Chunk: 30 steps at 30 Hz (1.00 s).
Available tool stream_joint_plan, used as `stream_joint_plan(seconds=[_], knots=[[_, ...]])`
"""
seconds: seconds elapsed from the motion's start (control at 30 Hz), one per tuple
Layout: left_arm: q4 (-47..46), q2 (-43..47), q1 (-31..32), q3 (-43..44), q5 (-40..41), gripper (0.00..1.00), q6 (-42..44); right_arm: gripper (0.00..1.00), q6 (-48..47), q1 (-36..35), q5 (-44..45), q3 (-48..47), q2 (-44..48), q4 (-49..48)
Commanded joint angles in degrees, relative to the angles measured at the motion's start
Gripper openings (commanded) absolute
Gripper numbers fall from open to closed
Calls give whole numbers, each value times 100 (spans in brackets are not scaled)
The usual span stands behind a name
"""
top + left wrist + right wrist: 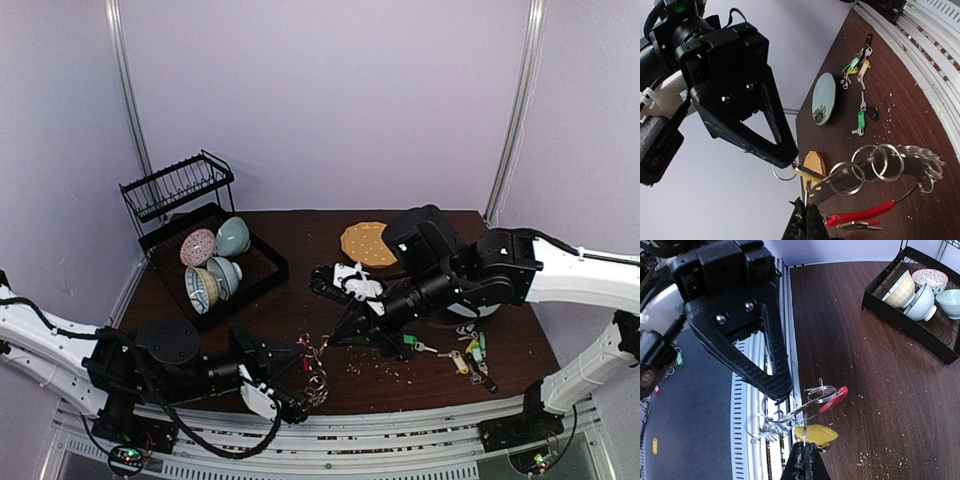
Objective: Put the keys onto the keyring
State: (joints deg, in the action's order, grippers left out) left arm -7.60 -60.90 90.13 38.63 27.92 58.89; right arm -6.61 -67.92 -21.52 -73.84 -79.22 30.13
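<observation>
- Item 1: L gripper (805, 215). Fingers together, clamped on keyring (865, 212), nr front edge of table (300, 235).
- Item 2: R gripper (804, 452). Fingers pinched on yellow-tag key (816, 433), tag just beside ring's loops.
- Step, est.: threading this key onto a loop.
- Next, est.: fine alignmt of key's small ring w/ loop gap; L must hold steady.
- Item 3: spare keys (472, 350). Loose on table, R side.
- Far: dotted plate (366, 243), dish rack (175, 190).

On my dark wooden counter (300, 235), a black wire dish rack (176, 188) stands at the far left with four bowls (224, 276) propped inside. A round yellow dotted plate (366, 243) lies near the far edge, and pale crumbs (385, 370) speckle the near side.
</observation>
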Motion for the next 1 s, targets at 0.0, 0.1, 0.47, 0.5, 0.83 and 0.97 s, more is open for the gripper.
stream_joint_plan(seconds=[0.0,0.1,0.47,0.5,0.83,0.97], knots=[[-765,43,14,-44,243,0,266,0,216,-28,-319,187,310,-255],[-701,115,14,-31,147,0,131,0,220,-23,-271,146,278,-235],[-752,70,14,-34,118,0,215,0,205,-21,-437,-116,-14,55],[-740,70,14,-31,101,0,211,0,232,-26,-425,-101,-6,19],[-574,53,20,10,47,0,200,0,290,-27,-433,-167,6,-42],[-451,22,22,63,14,0,246,0,279,-23,-440,-217,-23,-11]])
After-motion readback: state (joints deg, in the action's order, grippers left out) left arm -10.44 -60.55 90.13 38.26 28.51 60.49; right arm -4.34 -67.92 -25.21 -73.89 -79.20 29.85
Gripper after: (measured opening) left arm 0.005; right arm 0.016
